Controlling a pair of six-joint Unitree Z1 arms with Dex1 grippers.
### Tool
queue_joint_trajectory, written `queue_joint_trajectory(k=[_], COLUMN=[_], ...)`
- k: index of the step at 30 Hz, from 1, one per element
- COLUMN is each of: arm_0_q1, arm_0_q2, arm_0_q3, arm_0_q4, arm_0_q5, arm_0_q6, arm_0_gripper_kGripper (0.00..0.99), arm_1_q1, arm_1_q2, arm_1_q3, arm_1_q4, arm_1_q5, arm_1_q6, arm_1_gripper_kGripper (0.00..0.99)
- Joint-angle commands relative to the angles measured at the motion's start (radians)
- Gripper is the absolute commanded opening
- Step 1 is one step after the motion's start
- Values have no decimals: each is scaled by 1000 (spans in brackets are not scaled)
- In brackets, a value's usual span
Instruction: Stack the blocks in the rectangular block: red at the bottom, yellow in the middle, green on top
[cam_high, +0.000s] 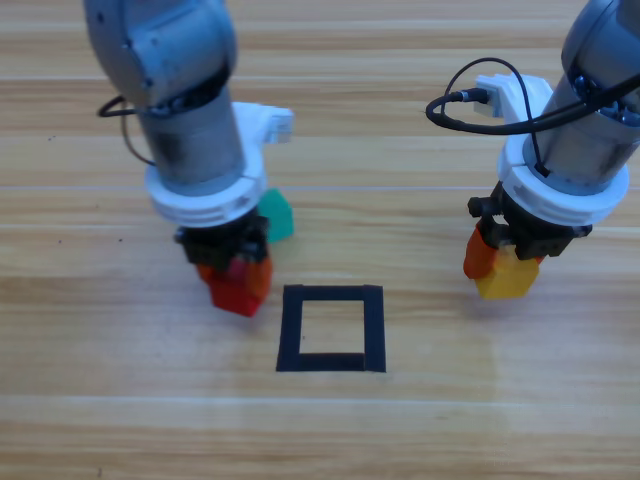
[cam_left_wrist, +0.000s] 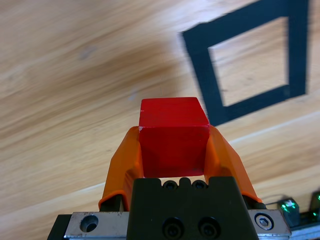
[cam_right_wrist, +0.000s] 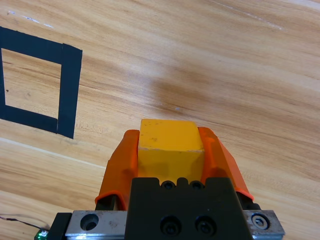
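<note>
Gripping the red cube (cam_high: 236, 292), the left gripper (cam_high: 238, 284) flanks the tape square (cam_high: 333, 328) opposite the right gripper (cam_high: 505, 272), clamped on the yellow cube (cam_high: 508, 278).

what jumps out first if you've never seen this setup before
Each end effector already holds a cube: the left end effector is shut on the red cube, the right end effector on the yellow cube. Between them lies the black tape square, nothing inside, and the green cube peeks out behind the left arm.
</note>
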Motion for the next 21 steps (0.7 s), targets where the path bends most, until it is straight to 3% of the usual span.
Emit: queue_joint_trajectory(k=[1, 10, 21], arm_0_q1=[-74, -92, -186], arm_0_q2=[39, 40, 91], arm_0_q3=[-41, -79, -131], arm_0_q4=[11, 5, 22], arm_0_q5=[-33, -9, 108], arm_0_q6=[31, -172, -537], arm_0_gripper_kGripper=[0, 0, 0], arm_1_q1=[-1, -1, -1], arm_1_q2=[-12, -9, -7], arm_1_q3=[12, 9, 9], arm_1_q4=[15, 15, 15], arm_1_q5=[-15, -14, -9], arm_1_q6=[7, 6, 3], arm_1_gripper_kGripper=[0, 0, 0])
